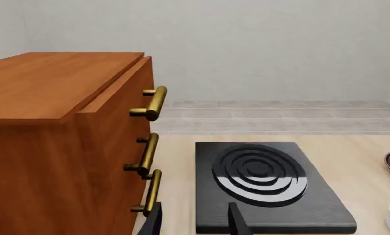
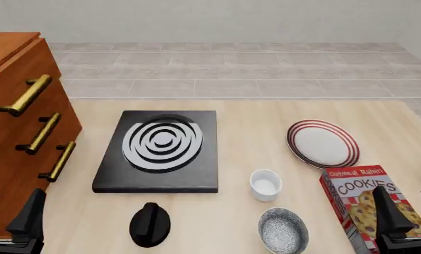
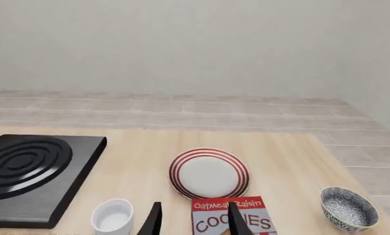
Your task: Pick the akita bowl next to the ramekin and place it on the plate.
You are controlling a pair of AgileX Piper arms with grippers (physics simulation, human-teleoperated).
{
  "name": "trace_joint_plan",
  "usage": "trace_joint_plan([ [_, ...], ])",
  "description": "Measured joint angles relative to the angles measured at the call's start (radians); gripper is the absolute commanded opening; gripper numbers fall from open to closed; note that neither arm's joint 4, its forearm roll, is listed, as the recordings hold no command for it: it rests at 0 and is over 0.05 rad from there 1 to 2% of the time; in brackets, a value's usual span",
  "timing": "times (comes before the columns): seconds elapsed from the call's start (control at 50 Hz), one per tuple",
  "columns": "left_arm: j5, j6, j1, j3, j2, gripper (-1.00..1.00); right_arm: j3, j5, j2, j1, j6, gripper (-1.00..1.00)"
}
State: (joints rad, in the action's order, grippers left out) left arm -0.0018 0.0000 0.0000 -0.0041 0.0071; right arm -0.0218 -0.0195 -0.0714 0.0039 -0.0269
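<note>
Two speckled bowls [image 2: 282, 230] [image 3: 349, 207], one ramekin [image 2: 265, 184], one plate [image 2: 323, 143].

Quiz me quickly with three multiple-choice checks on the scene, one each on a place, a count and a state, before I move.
1. Where is the akita bowl that is next to the ramekin?
A. held in a pincer
B. on the table, nearer the arms than the ramekin
C. stacked inside the ramekin

2. How many brass handles does the cabinet show?
A. one
B. two
C. three

3. How is the right pincer?
A. open and empty
B. shut on the bowl
C. shut on the ramekin

Key: 1 B, it sits on bare wood just below the ramekin in the front view. 2 C, three bars run down its front. 3 A, its fingers stand apart holding nothing.
</note>
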Motion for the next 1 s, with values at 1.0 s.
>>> trace_joint_plan([
  [1.0, 0.0, 0.0, 0.0, 0.0, 0.0, 1.0, -0.37, 0.205, -0.541, 0.152, -0.062, 1.0],
])
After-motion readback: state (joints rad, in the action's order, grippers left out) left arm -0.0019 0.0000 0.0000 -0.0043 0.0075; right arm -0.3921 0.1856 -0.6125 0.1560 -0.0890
